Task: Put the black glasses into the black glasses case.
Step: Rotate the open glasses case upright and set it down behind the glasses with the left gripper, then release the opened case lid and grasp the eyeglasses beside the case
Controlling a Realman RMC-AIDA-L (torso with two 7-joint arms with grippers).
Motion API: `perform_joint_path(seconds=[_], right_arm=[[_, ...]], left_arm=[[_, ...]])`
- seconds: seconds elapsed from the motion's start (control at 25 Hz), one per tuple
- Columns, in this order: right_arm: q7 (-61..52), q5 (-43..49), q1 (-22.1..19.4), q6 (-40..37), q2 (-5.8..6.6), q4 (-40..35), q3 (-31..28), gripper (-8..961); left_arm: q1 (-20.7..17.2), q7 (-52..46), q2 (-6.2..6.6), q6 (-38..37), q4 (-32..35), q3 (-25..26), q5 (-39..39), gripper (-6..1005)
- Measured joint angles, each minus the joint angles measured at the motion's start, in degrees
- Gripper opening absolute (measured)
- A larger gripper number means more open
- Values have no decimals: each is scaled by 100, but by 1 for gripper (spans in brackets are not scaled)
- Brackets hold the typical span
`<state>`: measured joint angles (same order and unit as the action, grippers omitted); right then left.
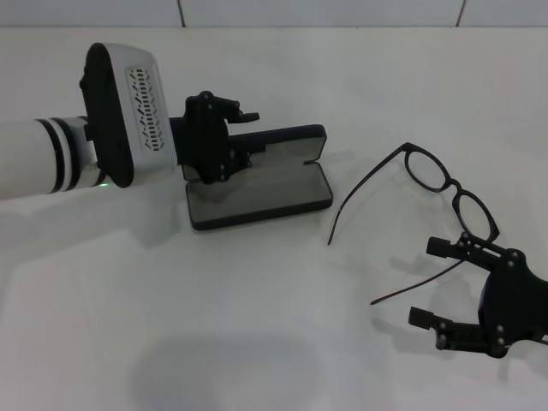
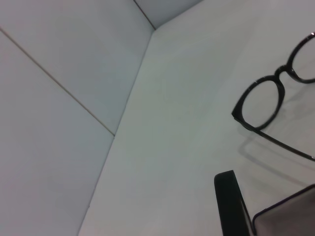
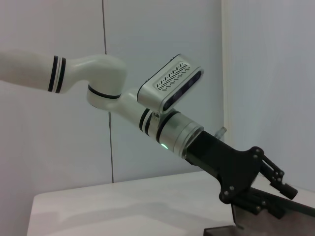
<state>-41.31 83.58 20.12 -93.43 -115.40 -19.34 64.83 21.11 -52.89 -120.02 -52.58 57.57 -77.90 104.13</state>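
Note:
The black glasses (image 1: pixel 445 182) lie unfolded on the white table at the right, lenses toward the back, and also show in the left wrist view (image 2: pixel 261 104). The black glasses case (image 1: pixel 257 193) stands open at centre left, grey lining up and lid upright. My left gripper (image 1: pixel 224 137) is at the lid's left end; the right wrist view shows it there too (image 3: pixel 256 189). My right gripper (image 1: pixel 432 283) is open at the front right, just in front of the glasses. The near temple arm (image 1: pixel 411 287) runs across the gap between its fingers.
The white table (image 1: pixel 257 325) spreads wide in front of the case and the glasses. A pale wall (image 1: pixel 342 10) rises right behind the table's back edge. An edge of the case (image 2: pixel 285 212) shows in the left wrist view.

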Motion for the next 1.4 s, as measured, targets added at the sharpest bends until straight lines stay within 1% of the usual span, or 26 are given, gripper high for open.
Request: perform_joint_path(seconds=[0.16,0.48,0.88,1.04,1.2,1.28,1.4], right_arm=[[0,0,0,0,0,0,-7,884],[0,0,0,0,0,1,-5,884],[0,-4,0,0,0,-9,-5,884],[0,-58,-12,0,0,-12,-5,884],[-2,-78,-18,0,0,-28,-5,884],[-8,-113,-19,0,0,-34,-5,884],[-16,-216,-20,0,4,-28,-5,884]], left_arm=[[-1,-1,-2,-10,-3,-2,-25,340],[-33,-2,3,8,3,-180,-13,546],[-103,-49,13,-216,49,-216,-13,554],[-230,-80,22,-440,185,-190,-293,557],[-448,-226,39,-741,490,-133,-718,560],[-566,-463,42,-908,658,-12,-882,562],[-679,-1243,46,-1444,777,403,-1230,565]])
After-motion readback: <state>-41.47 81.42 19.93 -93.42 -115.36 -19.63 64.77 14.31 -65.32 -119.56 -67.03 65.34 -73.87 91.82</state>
